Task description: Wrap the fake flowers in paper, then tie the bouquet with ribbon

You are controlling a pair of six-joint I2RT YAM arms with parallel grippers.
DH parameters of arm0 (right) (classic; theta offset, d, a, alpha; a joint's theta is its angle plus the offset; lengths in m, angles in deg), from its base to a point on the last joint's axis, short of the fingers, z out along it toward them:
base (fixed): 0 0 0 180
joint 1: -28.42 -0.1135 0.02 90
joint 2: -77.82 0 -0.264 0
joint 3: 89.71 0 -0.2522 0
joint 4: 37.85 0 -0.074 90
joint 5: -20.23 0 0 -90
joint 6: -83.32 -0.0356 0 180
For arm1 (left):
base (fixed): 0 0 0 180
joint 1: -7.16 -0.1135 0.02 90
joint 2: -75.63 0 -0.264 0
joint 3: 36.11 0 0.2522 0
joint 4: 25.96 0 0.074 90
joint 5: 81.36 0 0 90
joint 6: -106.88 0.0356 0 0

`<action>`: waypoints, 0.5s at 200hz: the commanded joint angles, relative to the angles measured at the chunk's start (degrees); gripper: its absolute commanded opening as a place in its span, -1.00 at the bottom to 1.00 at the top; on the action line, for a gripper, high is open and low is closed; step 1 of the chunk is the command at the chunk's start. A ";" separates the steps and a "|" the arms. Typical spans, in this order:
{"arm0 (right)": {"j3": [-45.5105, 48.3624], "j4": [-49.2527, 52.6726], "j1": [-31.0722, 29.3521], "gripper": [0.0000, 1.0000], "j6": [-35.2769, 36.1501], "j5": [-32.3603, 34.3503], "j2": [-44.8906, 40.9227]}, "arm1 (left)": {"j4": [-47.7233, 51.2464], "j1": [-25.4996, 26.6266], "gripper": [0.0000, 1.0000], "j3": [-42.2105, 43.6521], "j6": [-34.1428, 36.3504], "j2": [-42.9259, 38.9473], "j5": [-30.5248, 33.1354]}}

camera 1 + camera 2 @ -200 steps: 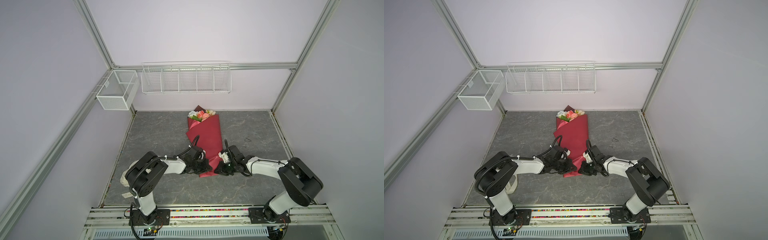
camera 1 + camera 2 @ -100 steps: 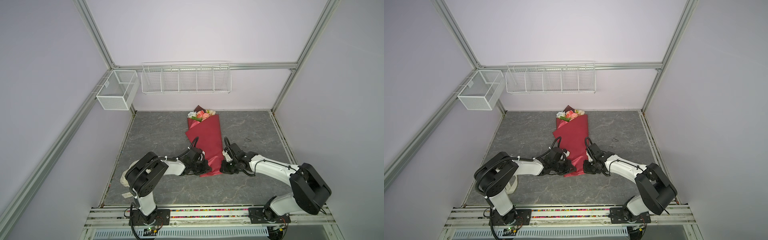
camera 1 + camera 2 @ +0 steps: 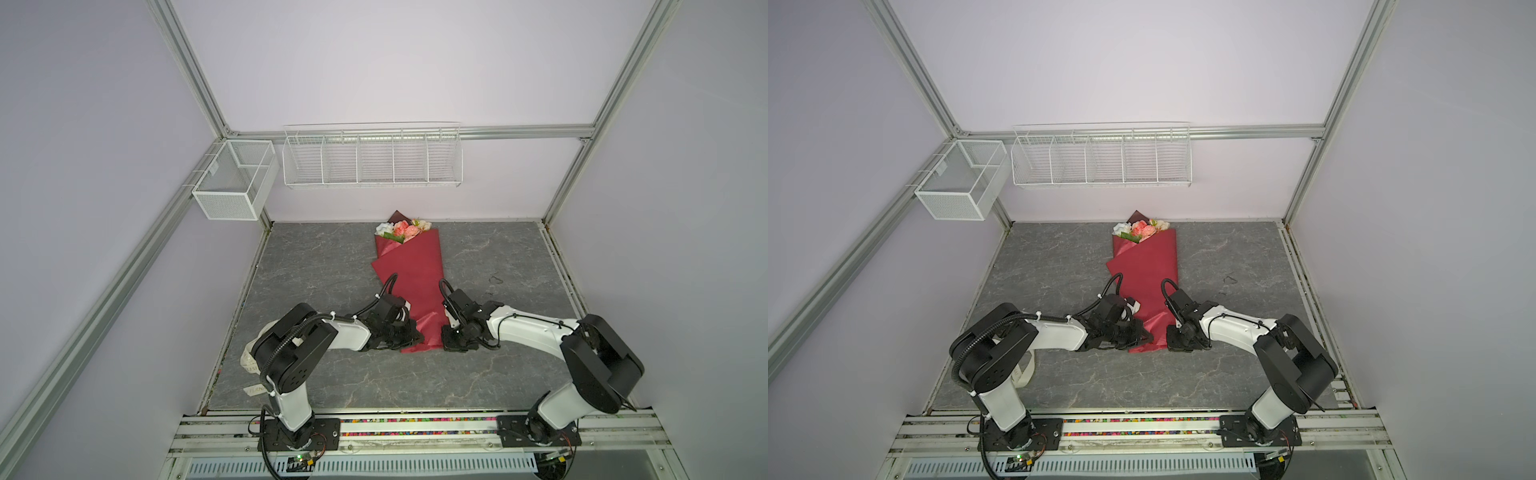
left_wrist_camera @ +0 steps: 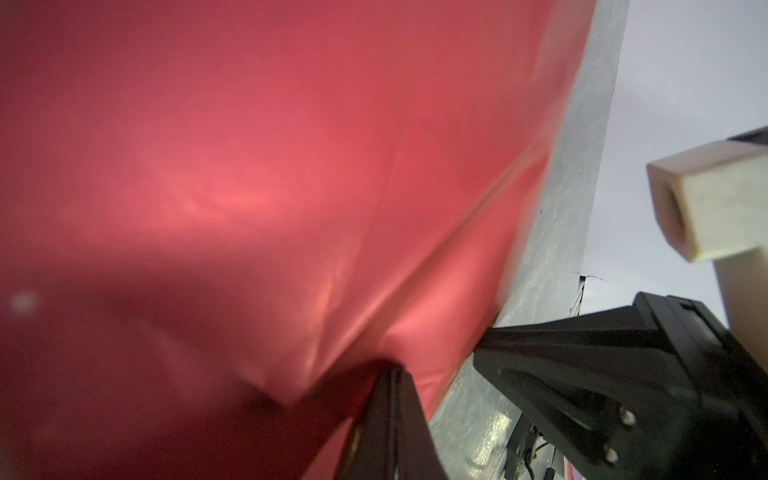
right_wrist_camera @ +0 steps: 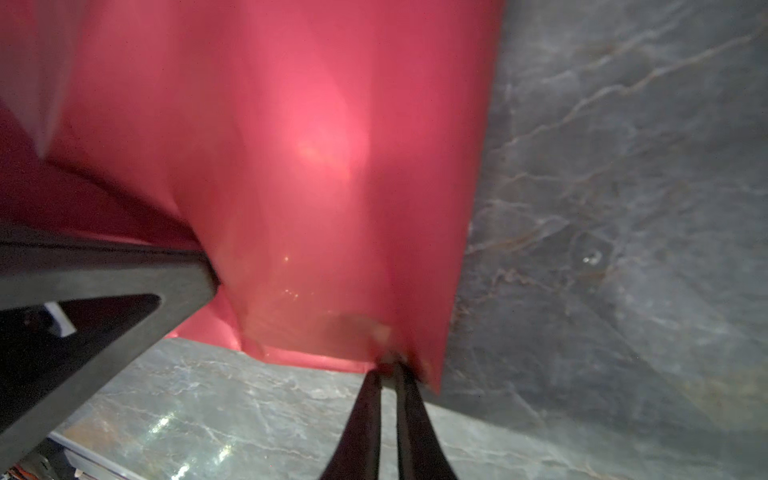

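The bouquet of fake flowers [image 3: 409, 270] [image 3: 1144, 266] lies lengthwise on the grey table, wrapped in dark-red paper. Its pink, peach and cream blooms [image 3: 403, 228] point at the back wall. My left gripper [image 3: 411, 334] [image 4: 392, 370] is shut on the left side of the paper's near end. My right gripper [image 3: 444, 336] [image 5: 388, 365] is shut on the right corner of that same end, with a thin sliver of paper between its jaws. The red paper [image 4: 291, 187] [image 5: 311, 166] fills much of both wrist views. The stems are hidden inside the wrap.
A cream printed ribbon [image 3: 249, 361] [image 3: 1025, 370] lies by the left arm's base. Two white wire baskets [image 3: 372, 158] [image 3: 232, 183] hang on the back wall and left corner. A small dark scrap [image 3: 494, 278] lies on the table [image 3: 324, 266] to the right of the bouquet.
The right arm's elbow swung out to the right and then came back in. Its gripper stays at the paper's near right corner. The left arm has hardly moved.
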 commanded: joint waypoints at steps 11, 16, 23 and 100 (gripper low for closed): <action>-0.56 2.00 1.01 -0.71 0.64 0.22 -6.13 | 2.79 0.27 -1.00 1.68 0.69 2.11 2.22; -0.74 2.04 1.67 -0.71 0.69 0.24 -6.96 | 2.90 0.27 -1.00 1.71 0.73 2.03 2.27; -1.02 1.86 2.78 -0.72 0.99 0.18 -7.66 | 2.93 0.26 -1.00 1.68 0.73 1.87 2.29; -11.25 -3.30 10.15 -0.83 4.75 -4.36 5.45 | 3.41 0.27 -1.00 1.72 0.98 1.24 2.16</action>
